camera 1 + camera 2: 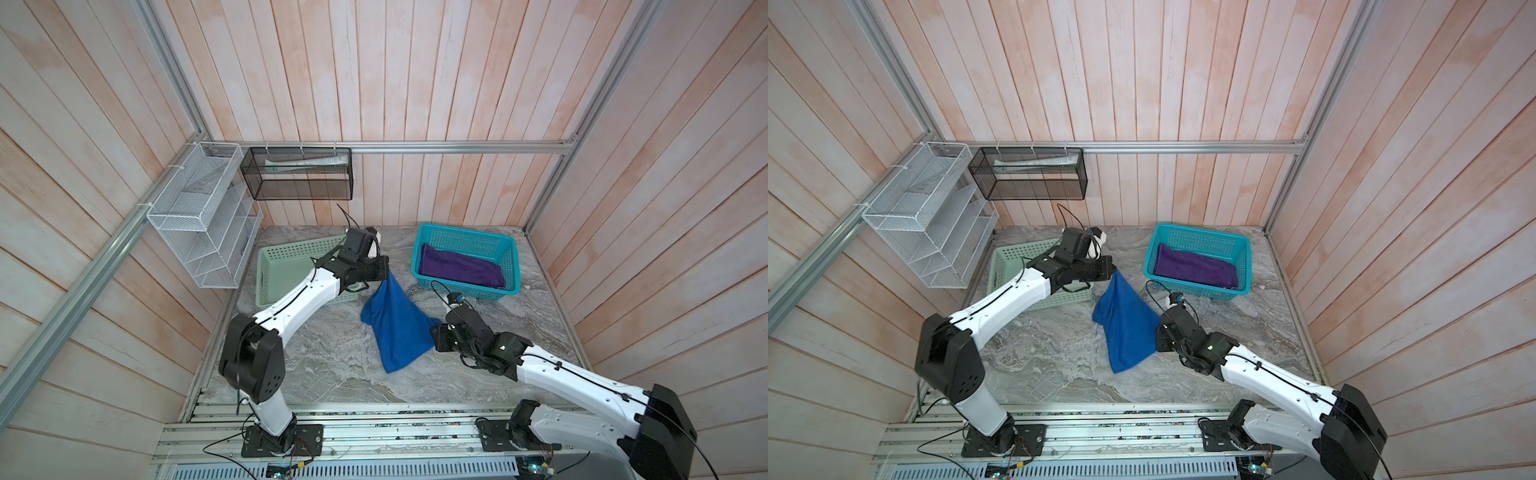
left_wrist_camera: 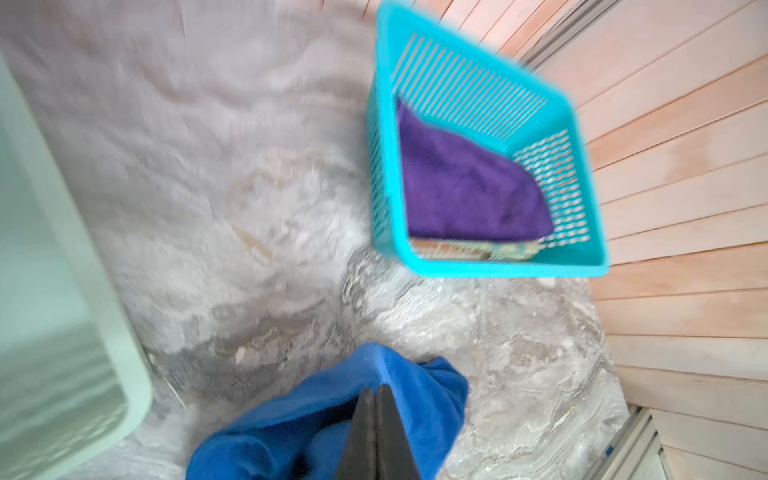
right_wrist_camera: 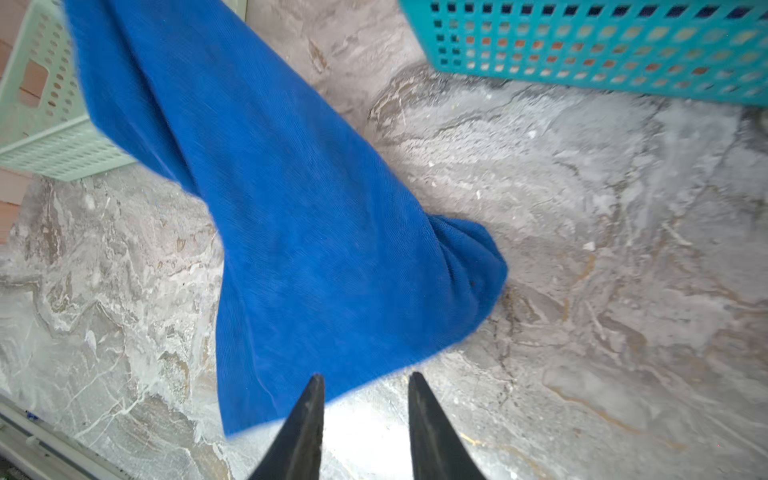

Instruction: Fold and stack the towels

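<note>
— Above the counter, in a top view, where's the blue towel?
— Hanging from the left gripper; purple towel lies in the basket.
— Left wrist?
— Same gripper clamped on the towel.
— Right wrist?
— Right gripper slightly parted, empty, beside it.

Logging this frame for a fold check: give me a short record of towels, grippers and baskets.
blue towel: hangs from left gripper, lower end seemingly on table
left gripper: shut on blue towel
right gripper: open at towel's edge, holding nothing
purple towel: folded, in teal basket
green basket: on table, left of blue towel
</note>
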